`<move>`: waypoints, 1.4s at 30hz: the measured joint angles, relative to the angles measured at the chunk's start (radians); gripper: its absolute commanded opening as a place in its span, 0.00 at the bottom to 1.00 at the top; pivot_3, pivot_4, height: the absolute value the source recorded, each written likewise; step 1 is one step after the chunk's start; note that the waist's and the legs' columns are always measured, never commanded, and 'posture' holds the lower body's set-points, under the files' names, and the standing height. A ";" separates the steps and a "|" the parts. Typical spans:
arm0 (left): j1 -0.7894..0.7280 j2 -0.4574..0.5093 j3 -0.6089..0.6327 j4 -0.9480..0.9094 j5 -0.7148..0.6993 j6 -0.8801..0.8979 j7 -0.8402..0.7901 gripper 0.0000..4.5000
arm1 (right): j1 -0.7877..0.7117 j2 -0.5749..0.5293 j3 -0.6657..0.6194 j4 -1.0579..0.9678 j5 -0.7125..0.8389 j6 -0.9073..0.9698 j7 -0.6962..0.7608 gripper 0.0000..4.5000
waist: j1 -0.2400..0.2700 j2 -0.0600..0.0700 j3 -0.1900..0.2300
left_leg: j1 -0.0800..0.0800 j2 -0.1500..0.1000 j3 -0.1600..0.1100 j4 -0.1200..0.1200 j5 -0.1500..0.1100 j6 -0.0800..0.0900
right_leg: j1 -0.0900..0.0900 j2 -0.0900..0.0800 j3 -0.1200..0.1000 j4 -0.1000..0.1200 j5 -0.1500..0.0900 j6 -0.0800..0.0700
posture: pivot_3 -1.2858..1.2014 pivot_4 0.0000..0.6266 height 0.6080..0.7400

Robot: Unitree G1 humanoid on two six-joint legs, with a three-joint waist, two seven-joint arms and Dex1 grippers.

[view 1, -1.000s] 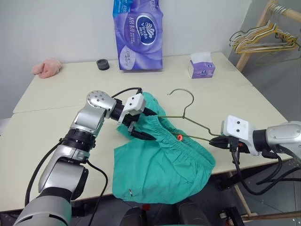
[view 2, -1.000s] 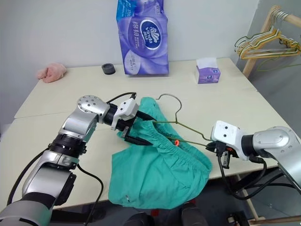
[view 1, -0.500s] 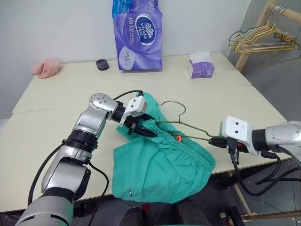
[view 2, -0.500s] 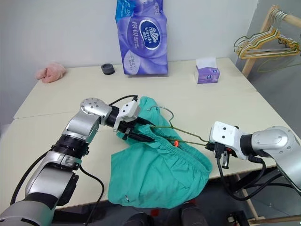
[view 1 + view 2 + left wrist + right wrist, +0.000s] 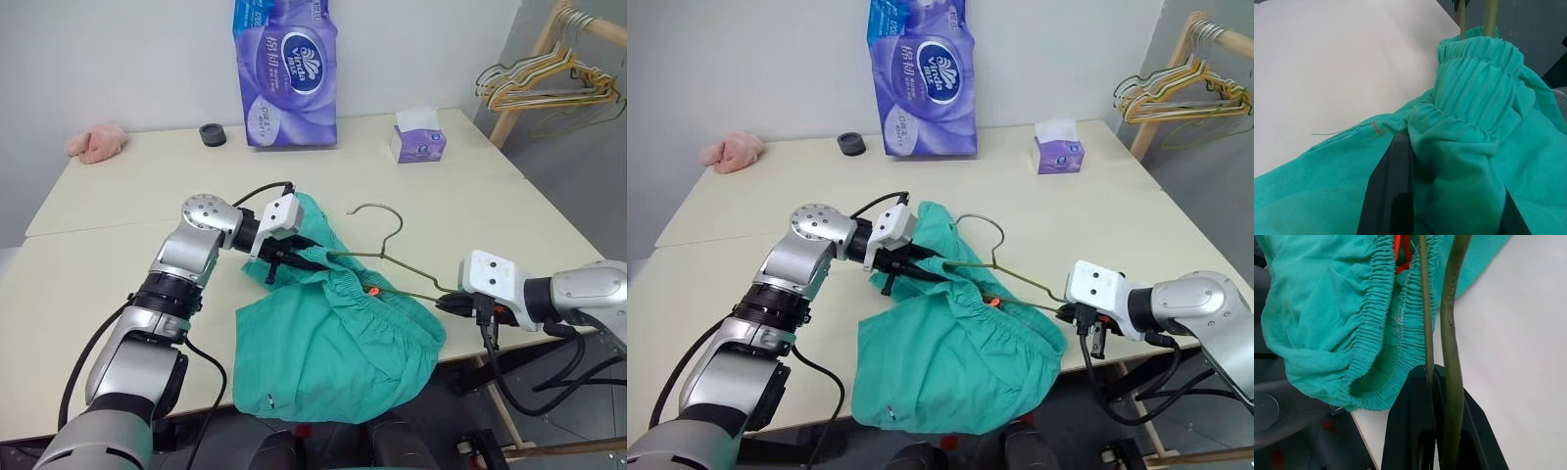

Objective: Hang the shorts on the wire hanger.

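Note:
The teal-green shorts [image 5: 333,343] lie bunched at the table's front edge, one leg hanging over it. An orange drawstring [image 5: 373,290] shows at the gathered waistband. My left gripper [image 5: 312,260] is shut on the waistband's far end. In the left wrist view, cloth fills the gap between its black fingers [image 5: 1396,196]. The wire hanger [image 5: 397,227] lies across the shorts, hook raised toward the far side, its left end inside the waistband. My right gripper [image 5: 445,301] is shut on the hanger's right corner. The wire [image 5: 1449,333] runs between its fingers [image 5: 1410,431].
At the back of the table stand a purple tissue pack [image 5: 286,69], a small tissue box [image 5: 416,143], a black round object [image 5: 212,133] and a pink cloth [image 5: 96,142]. A wooden rack with several coloured hangers [image 5: 549,80] stands at the far right.
My left gripper's fingers stood wide apart around the waistband a second ago and have closed on it. The hanger's hook dipped toward the shorts, then came back up. The right gripper kept its hold.

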 measured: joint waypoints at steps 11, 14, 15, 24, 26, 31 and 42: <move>0.041 0.040 -0.010 -0.067 -0.014 0.075 -0.067 0.00 | -0.002 0.018 0.004 0.000 -0.029 -0.047 -0.003 0.00 | 0.001 0.000 0.000 | 0.000 0.000 0.000 0.001 0.000 0.000 | 0.000 0.000 0.000 0.000 0.000 0.000 | 0.43 0.12 1.00; 0.040 0.039 -0.010 -0.064 -0.013 0.074 -0.061 0.00 | -0.002 0.020 0.004 0.000 -0.033 -0.048 -0.002 0.00 | 0.000 0.000 0.000 | 0.000 0.000 0.000 0.001 0.000 0.000 | 0.000 0.000 0.000 0.000 0.000 0.000 | 0.43 0.12 1.00; 0.040 0.039 -0.010 -0.062 -0.013 0.074 -0.061 0.00 | -0.002 0.021 0.004 0.000 -0.033 -0.048 -0.002 0.11 | 0.000 0.000 0.000 | 0.000 0.000 0.000 0.001 0.000 0.000 | 0.000 0.000 0.000 0.000 0.000 0.000 | 0.43 0.12 1.00; 0.043 0.034 -0.011 -0.056 0.003 0.056 -0.060 0.00 | 0.005 -0.034 -0.071 -0.013 0.010 -0.046 0.053 0.75 | 0.000 0.000 0.000 | 0.000 0.000 0.000 0.001 0.000 0.000 | 0.000 0.000 -0.001 0.000 0.000 0.000 | 0.43 0.12 1.00; 0.049 0.031 -0.011 -0.056 0.004 0.053 -0.057 0.00 | 0.041 -0.073 -0.124 -0.006 0.011 -0.047 0.075 0.90 | 0.003 0.000 0.000 | 0.000 0.000 0.000 0.001 0.000 0.000 | 0.000 0.000 -0.001 0.000 0.000 0.000 | 0.43 0.12 1.00; 0.064 0.028 -0.010 -0.037 0.009 0.039 -0.028 0.00 | 0.280 -0.084 -0.390 0.046 -0.004 -0.004 0.107 0.90 | 0.008 -0.001 -0.001 | -0.001 0.000 -0.001 0.001 0.000 0.000 | 0.001 0.000 0.000 0.000 0.000 0.000 | 0.43 0.13 1.00; 0.058 0.015 -0.010 -0.013 0.021 0.015 -0.012 0.00 | 0.314 0.097 -0.377 -0.049 0.023 0.084 -0.048 0.90 | -0.009 -0.002 -0.002 | 0.002 0.000 0.002 0.002 0.000 0.000 | 0.000 0.001 0.001 0.005 0.000 0.000 | 0.42 0.13 1.00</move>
